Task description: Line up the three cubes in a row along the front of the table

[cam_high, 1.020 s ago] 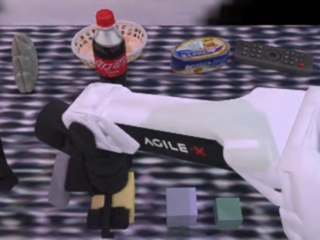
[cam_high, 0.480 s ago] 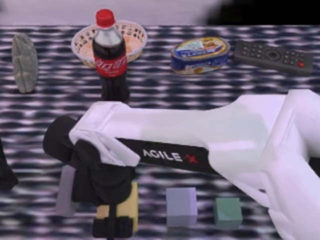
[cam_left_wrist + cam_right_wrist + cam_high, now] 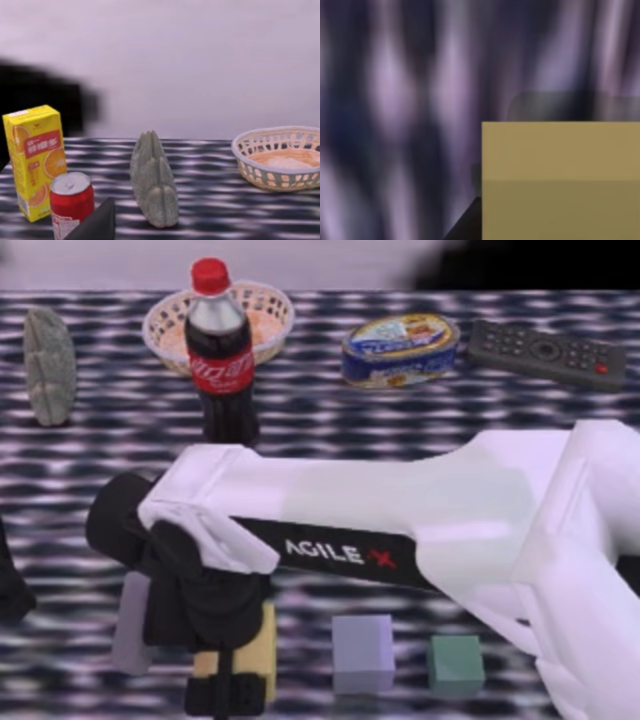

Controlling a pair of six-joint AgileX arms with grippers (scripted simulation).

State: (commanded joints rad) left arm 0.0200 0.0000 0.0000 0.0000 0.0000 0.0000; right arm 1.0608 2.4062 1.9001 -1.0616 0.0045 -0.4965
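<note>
The right arm (image 3: pixel 400 510) reaches from the right side of the table (image 3: pixel 320 420) across to its near left, and its gripper (image 3: pixel 225 695) hangs low over the yellow cube (image 3: pixel 262 645) at the near edge. From above, the dark fingers (image 3: pixel 245 695) sit over the near part of that cube, but the wrist and hand cover so much of it that I cannot tell whether the jaws are apart or pressed to its sides. The right wrist view is filled on one side by the yellow cube (image 3: pixel 560 180), very close, with the blurry purple and black stripes of the table (image 3: pixel 395 100) beside it. Just to the right of the yellow cube, along the same near edge, stands the lavender cube (image 3: pixel 362 652), and a little farther right again the smaller green cube (image 3: pixel 456 665); the three are apart from each other and roughly in one row. At the far side of the table, from left to right, are a grey-green stone (image 3: pixel 49 365) standing on edge, a wicker basket (image 3: pixel 265 305) with a cola bottle (image 3: pixel 219 355) in front of it, an oval tin (image 3: pixel 400 348) and a remote control (image 3: pixel 548 353). The left arm (image 3: pixel 12 585) is only a dark shape at the left edge, parked; its jaws cannot be made out. Its wrist view looks across the table at a juice carton (image 3: pixel 35 160), a red can (image 3: pixel 71 202), the stone (image 3: pixel 154 182) and the basket (image 3: pixel 280 157).
</note>
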